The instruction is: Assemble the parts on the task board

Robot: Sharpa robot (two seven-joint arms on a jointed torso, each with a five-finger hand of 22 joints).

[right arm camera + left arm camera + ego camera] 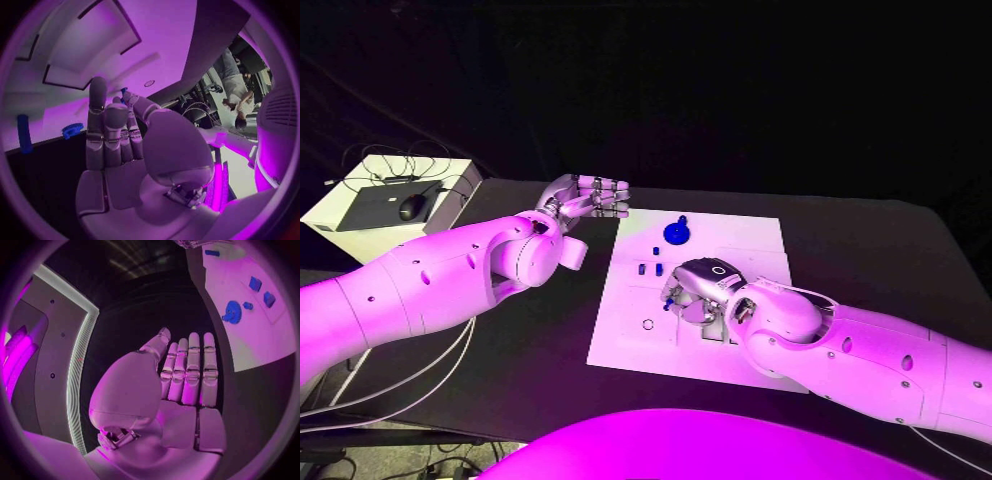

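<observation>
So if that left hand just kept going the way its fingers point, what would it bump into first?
Probably nothing soon. The left hand hovers beside the task board, and its fingers point over bare black table. Depth is hard to judge.

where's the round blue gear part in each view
Head view: the blue gear lies near the far edge of the task board, beyond the right robot hand.
Left wrist view: the gear sits on the board, past the left robot hand.
Right wrist view: a small blue toothed disc beside the fingers is probably the same gear.
Shared landmark: the white task board.
</observation>
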